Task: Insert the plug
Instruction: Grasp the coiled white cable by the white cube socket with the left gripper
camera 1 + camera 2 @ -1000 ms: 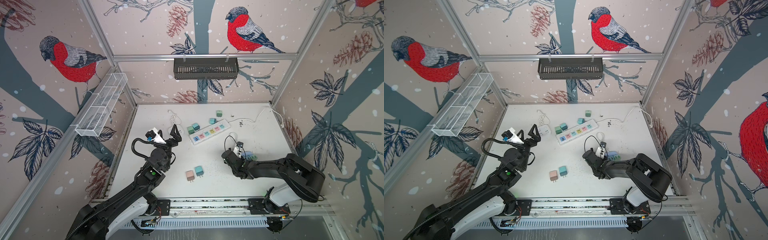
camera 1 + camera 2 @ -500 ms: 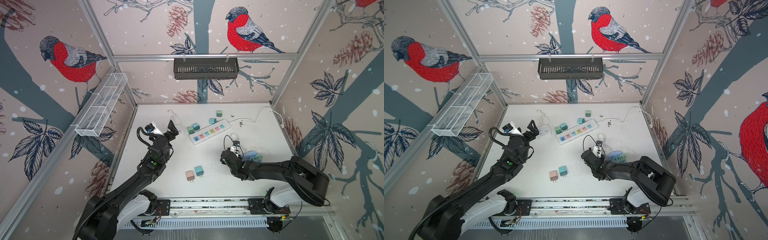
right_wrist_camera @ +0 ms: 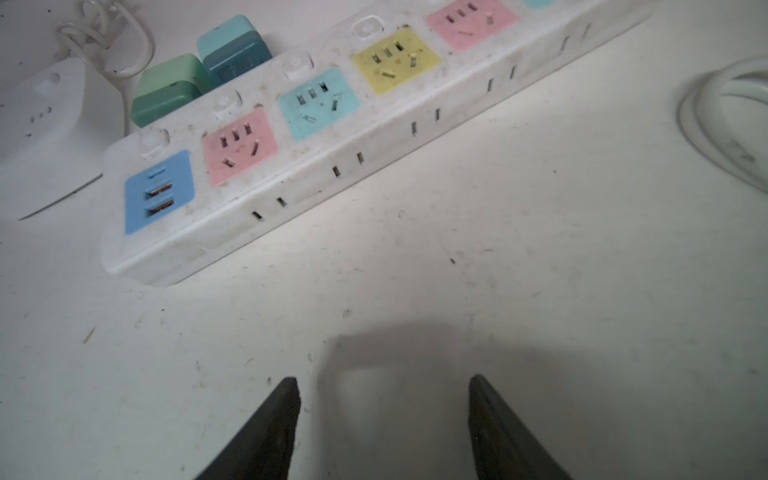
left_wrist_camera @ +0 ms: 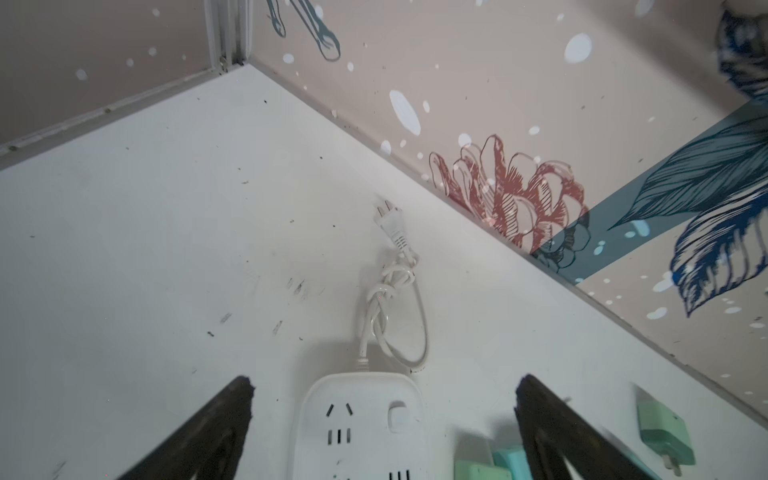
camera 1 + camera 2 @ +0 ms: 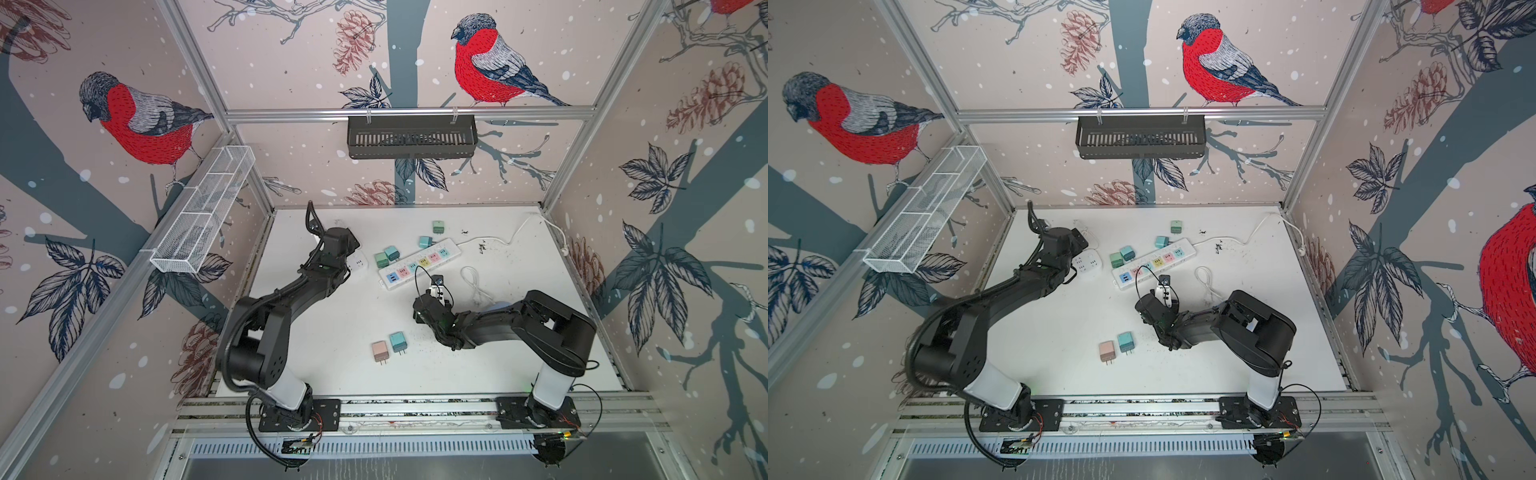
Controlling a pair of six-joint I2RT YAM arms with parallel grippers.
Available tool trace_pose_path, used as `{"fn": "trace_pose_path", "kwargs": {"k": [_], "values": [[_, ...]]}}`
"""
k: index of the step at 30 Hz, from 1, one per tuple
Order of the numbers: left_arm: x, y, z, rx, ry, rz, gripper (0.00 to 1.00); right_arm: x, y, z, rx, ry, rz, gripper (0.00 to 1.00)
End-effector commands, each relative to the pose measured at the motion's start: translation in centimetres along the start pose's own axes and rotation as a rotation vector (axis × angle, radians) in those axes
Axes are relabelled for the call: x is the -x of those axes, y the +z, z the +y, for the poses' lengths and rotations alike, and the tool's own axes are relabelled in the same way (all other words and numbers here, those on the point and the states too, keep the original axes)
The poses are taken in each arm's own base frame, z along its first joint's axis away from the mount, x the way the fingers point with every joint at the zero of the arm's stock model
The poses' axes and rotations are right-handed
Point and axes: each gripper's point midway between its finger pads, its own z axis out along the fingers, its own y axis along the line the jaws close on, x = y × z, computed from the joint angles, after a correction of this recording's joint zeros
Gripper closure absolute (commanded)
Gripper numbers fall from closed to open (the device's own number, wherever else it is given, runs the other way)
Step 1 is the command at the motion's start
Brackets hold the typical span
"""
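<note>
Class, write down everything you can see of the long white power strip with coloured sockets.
The long white plastic power strip lies flat on the white tabletop, scuffed and grimy. Its top shows a blue two-port USB panel at one end, then pink, teal, yellow and pink sockets, each with a white button. Paired slots line its side.

the power strip [image 5: 419,264] lies slantwise on the table [image 5: 332,353]. off its left end sits a small socket block [image 5: 358,262]. a rear pair of adapters [image 5: 392,252] stands just behind the strip's left half; one adapter [image 5: 424,242] seems to touch its back edge, a lone adapter [image 5: 437,227] farther behind. a coiled cable [image 5: 473,282] lies before its right end, a front pair of adapters [image 5: 398,340] well before it.
</note>
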Motion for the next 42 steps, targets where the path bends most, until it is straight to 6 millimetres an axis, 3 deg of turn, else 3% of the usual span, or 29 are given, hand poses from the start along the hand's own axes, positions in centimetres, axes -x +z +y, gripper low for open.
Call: {"fn": "trace_pose_path", "kwargs": {"k": [1,6,13,22,28,33,39,40,41,42], "values": [[-2.5,3.2,0.9,0.119,0.102,0.130,0.03,-2.8,0.6,-0.3,0.028,-0.030,0.126,0.35],[-5.1,7.2,1.2,0.195,0.153,0.246,0.04,-3.1,1.1,-0.8,0.036,-0.032,0.139,0.36],[-5.0,8.9,2.3,0.260,0.161,0.242,0.05,-3.9,0.9,-1.8,0.023,-0.035,0.150,0.36],[-8.5,11.7,2.1,0.213,0.192,0.385,0.35,-4.3,0.6,-1.8,0.027,-0.032,0.160,0.37],[-9.7,12.4,3.2,0.271,0.205,0.413,0.37,-4.1,0.5,-1.4,0.034,-0.041,0.155,0.37],[-9.9,12.6,3.5,0.286,0.211,0.418,0.66,-4.3,0.7,-1.4,0.032,-0.037,0.156,0.38],[-9.6,12.1,3.0,0.247,0.206,0.413,0.79,-4.2,0.7,-1.2,0.035,-0.039,0.153,0.38],[-9.4,11.9,2.8,0.235,0.204,0.407,0.84,-4.1,0.7,-1.2,0.036,-0.039,0.150,0.38],[-9.2,11.7,2.6,0.223,0.201,0.402,1.00,-4.0,0.7,-1.1,0.039,-0.038,0.149,0.38],[-9.0,11.5,2.6,0.223,0.197,0.398,1.00,-4.0,0.7,-1.0,0.041,-0.038,0.148,0.38]]}}
